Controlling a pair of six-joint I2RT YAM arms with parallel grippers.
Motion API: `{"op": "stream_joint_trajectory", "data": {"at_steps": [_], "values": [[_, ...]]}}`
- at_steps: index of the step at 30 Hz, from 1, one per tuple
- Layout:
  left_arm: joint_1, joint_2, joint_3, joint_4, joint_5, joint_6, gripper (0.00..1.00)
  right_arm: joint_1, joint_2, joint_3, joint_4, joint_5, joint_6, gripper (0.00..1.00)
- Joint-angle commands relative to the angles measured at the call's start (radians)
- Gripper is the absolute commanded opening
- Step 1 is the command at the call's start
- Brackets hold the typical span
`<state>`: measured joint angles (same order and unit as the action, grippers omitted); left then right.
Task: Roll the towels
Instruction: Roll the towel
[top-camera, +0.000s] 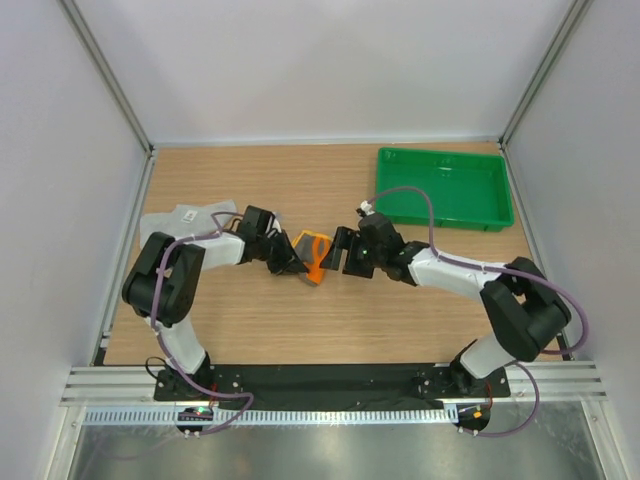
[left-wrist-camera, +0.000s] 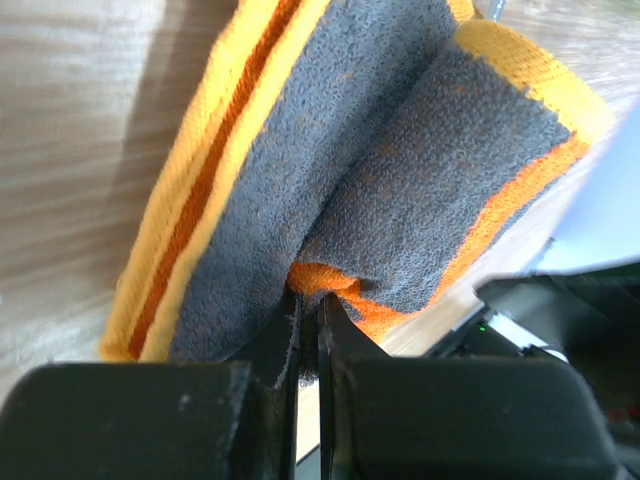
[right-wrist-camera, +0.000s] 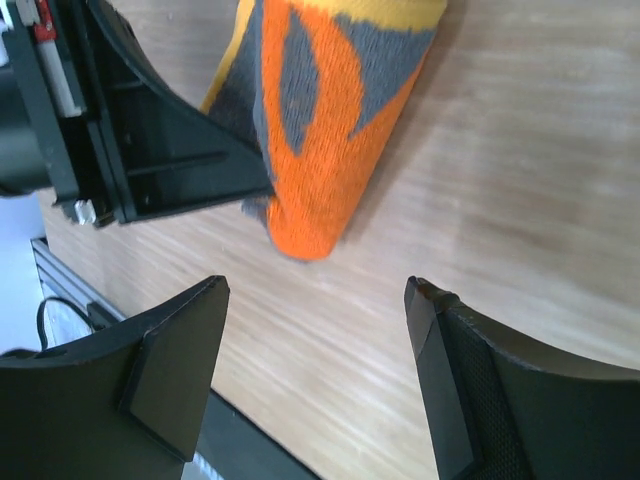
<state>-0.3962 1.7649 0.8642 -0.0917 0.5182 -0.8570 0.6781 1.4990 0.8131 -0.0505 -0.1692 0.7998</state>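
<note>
Wooden table (top-camera: 330, 320); green tray (top-camera: 445, 215) far right; grey towel (top-camera: 175, 220) far left; orange towel (top-camera: 313, 255) at centre

Fuzzy orange-and-grey cloth towel (left-wrist-camera: 400, 180), matt woodgrain table (right-wrist-camera: 520, 180), glossy green plastic tray (top-camera: 445, 190)

Centre of the overhead view: the orange towel (top-camera: 316, 252) is mostly visible, only its left edge hidden behind the left gripper (top-camera: 296, 262), its prints too small to read. At left, the grey towel (top-camera: 185, 218) lies partly under the left arm (top-camera: 225, 248). Both wrist views crop the orange towel at the top edge.
</note>
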Motion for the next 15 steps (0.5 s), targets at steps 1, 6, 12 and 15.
{"op": "stream_joint_trajectory", "data": {"at_steps": [1, 6, 12, 15], "values": [[0.017, 0.056, 0.025, -0.049, 0.02, 0.001, 0.0, -0.021, 0.056, 0.012, 0.176, -0.038, 0.009, 0.78], [0.019, 0.076, 0.05, -0.063, 0.009, 0.012, 0.01, -0.026, 0.182, 0.092, 0.184, -0.027, -0.01, 0.76], [0.019, 0.079, 0.079, -0.131, -0.023, 0.045, 0.02, -0.029, 0.279, 0.153, 0.192, 0.013, -0.017, 0.7], [0.02, 0.084, 0.09, -0.167, -0.033, 0.055, 0.02, -0.028, 0.309, 0.161, 0.184, 0.03, -0.007, 0.59]]}}
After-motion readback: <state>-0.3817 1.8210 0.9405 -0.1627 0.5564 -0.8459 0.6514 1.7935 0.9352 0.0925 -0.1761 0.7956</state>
